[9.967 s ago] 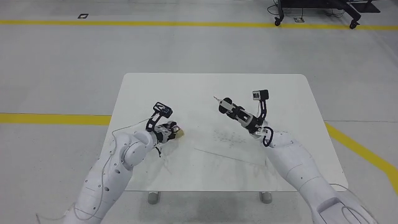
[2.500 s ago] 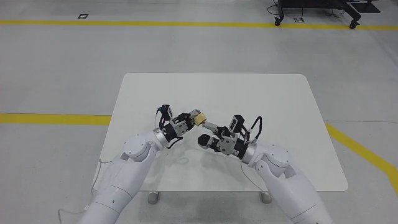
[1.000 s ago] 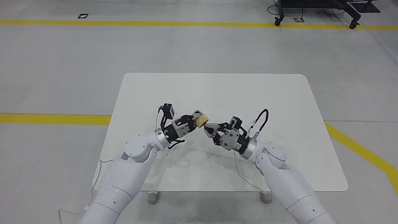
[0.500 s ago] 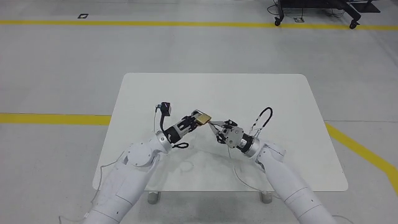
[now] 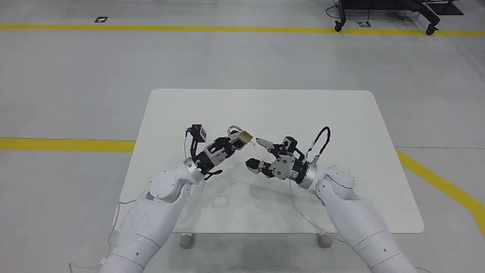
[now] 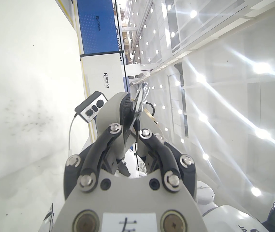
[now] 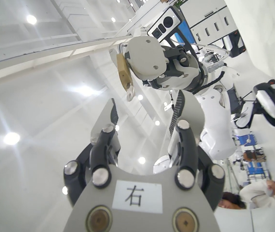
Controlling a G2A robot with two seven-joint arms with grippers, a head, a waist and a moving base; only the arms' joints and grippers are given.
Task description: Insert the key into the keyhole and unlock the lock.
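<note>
My left gripper (image 5: 232,143) is shut on a brass padlock (image 5: 242,136) and holds it above the middle of the white table (image 5: 341,121). In the right wrist view the padlock (image 7: 123,71) sticks out from the left gripper's white finger (image 7: 144,59). A silver key (image 7: 129,93) hangs from the padlock's lower end, seated in the keyhole. My right gripper (image 7: 147,114) is open just short of the key, with nothing between its fingers. From above, the right gripper (image 5: 258,156) sits close to the right of the padlock. In the left wrist view the padlock (image 6: 141,97) shows edge-on in the left gripper (image 6: 133,113).
The table has faint grey scuff marks (image 5: 276,171) near its middle. Its front edge (image 5: 265,231) runs below both arms. A yellow floor line (image 5: 61,145) passes left of the table.
Half a second ago my right gripper was closed at the padlock's end. It has since opened and drawn back a little to the right, leaving the key in the padlock. The left arm shifted slightly.
</note>
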